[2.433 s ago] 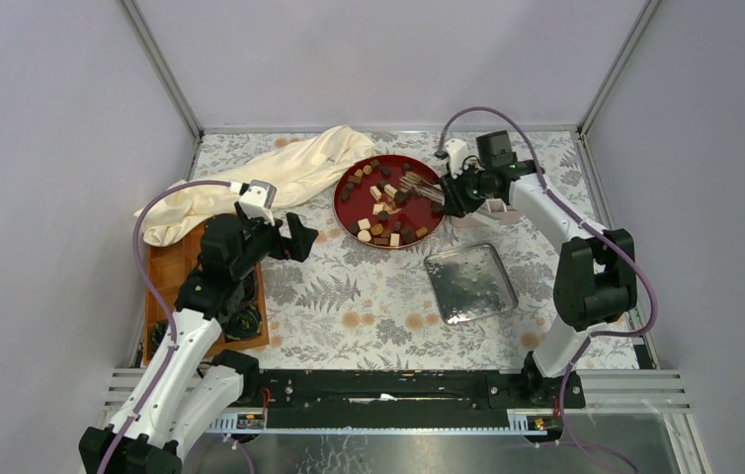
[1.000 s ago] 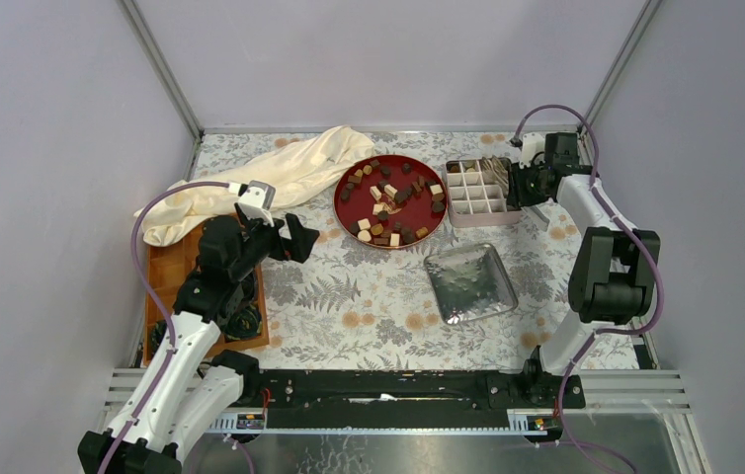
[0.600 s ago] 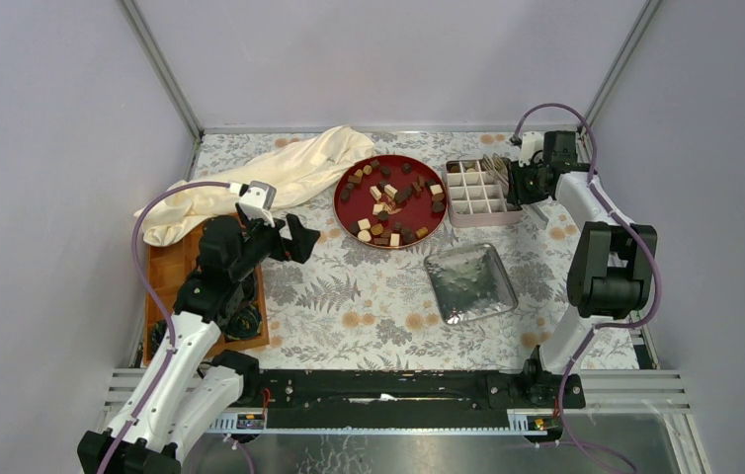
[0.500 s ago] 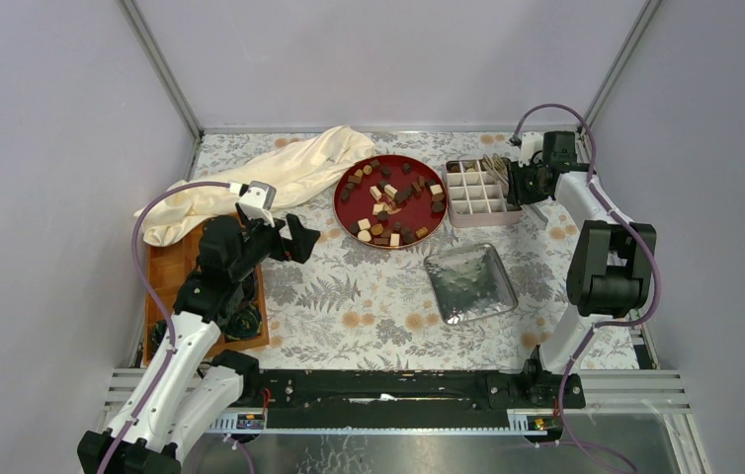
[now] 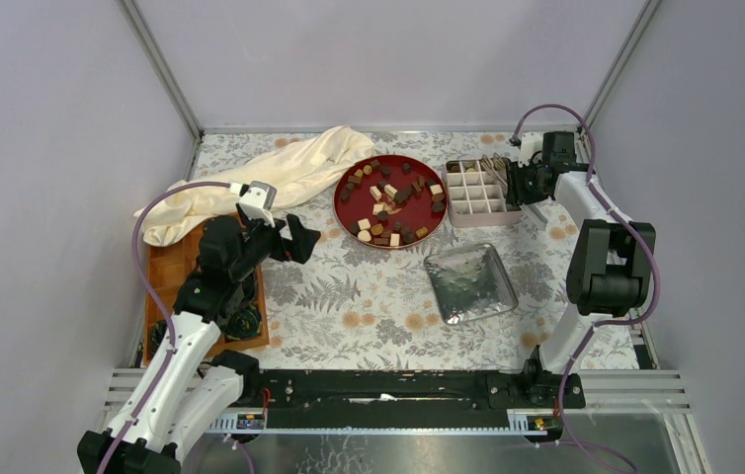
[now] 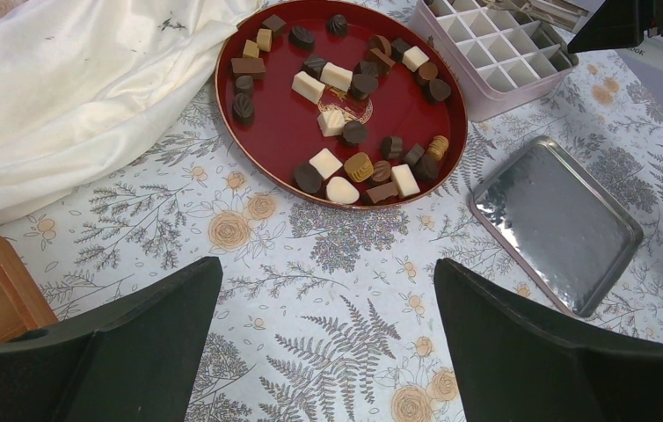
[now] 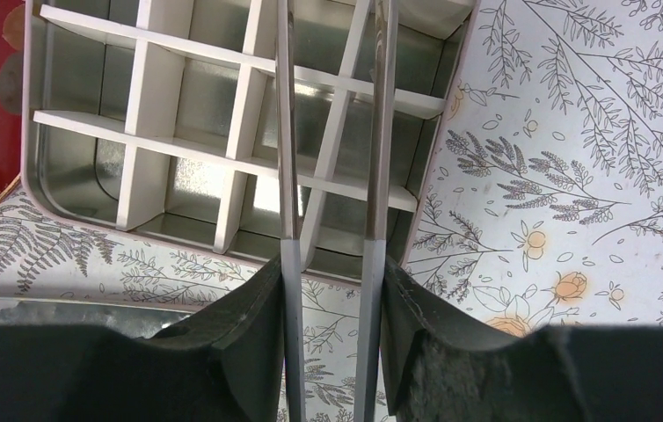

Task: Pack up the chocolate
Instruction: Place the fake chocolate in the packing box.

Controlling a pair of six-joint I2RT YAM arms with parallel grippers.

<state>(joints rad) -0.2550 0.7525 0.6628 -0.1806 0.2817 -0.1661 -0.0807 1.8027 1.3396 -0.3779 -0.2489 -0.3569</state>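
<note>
Several small dark, tan and cream chocolates (image 5: pixel 388 202) lie on a red round plate (image 5: pixel 344 188); they also show in the left wrist view (image 6: pixel 346 88). A pale divided box (image 5: pixel 482 193) stands right of the plate. My right gripper (image 5: pixel 519 183) is at the box's right end, shut on metal tongs (image 7: pixel 288 176) whose two blades reach over the box compartments (image 7: pixel 222 132). The tong tips are over the back of the box. My left gripper (image 5: pixel 299 237) is open and empty above the tablecloth, left of the plate (image 6: pixel 275 123).
A cream cloth (image 5: pixel 270 178) lies bunched at the back left. A wooden tray (image 5: pixel 166 272) with dark coiled items sits under my left arm. A silver metal lid (image 5: pixel 469 283) lies in front of the box. Grey walls enclose the table.
My right gripper carried the tongs from over the red plate to the right end of the divided box, then held nearly still. The left arm has not moved.
</note>
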